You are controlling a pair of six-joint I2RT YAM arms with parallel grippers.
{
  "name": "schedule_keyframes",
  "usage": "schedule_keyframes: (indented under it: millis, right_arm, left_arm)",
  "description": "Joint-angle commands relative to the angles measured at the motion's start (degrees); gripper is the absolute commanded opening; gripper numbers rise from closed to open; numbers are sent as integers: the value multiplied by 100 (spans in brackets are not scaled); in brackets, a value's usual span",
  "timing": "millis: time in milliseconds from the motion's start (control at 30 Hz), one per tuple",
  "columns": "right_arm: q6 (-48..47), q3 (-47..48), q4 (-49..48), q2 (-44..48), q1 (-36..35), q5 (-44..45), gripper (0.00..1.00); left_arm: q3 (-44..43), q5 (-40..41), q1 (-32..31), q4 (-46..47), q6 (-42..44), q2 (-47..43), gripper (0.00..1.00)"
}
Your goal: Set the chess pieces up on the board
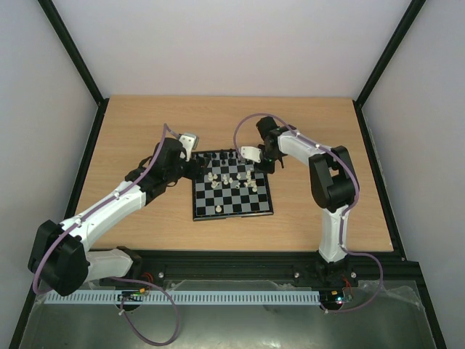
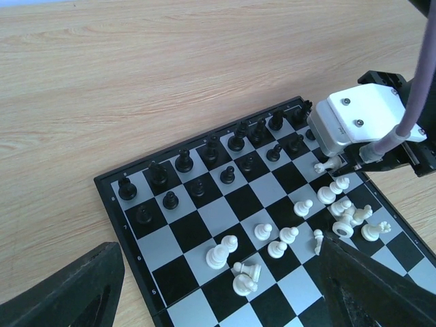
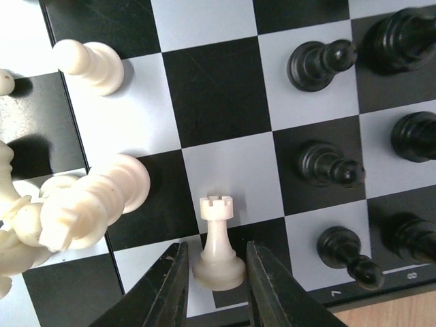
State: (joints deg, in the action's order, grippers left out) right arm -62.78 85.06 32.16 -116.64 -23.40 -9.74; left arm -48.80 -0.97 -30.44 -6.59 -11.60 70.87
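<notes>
The left arm (image 1: 109, 207) stretched from seven o'clock toward centre, left gripper (image 2: 218, 242) spread wide. The right arm (image 1: 330, 182) bent at three o'clock, right gripper (image 3: 216, 248) pointing down, jaws narrowly parted.

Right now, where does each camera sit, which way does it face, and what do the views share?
Top external: above and behind the robot, looking down at the board; left arm and right arm show.
Left wrist: on the left arm, facing across the board toward the right gripper; own fingers frame the bottom corners.
Right wrist: looking down at the board's edge; own fingers flank a white rook.
Shared: both wrist views show that rook.
</notes>
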Motion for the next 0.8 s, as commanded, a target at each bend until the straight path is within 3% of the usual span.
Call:
schedule_keyframes:
  millis: [0,433,767]
  right_arm:
    - [100,222,512,-210,-37,33,25]
    - [559,283,486,-248,-18,-95,17]
    - [1727,380,653,711,491,-1131,17]
  left_arm:
    - [-69,-35,39,44,-27,-2,80]
    - [-69,-98,42,52,-65,34,80]
    - [-189,-610,46,-1,-601,359,79]
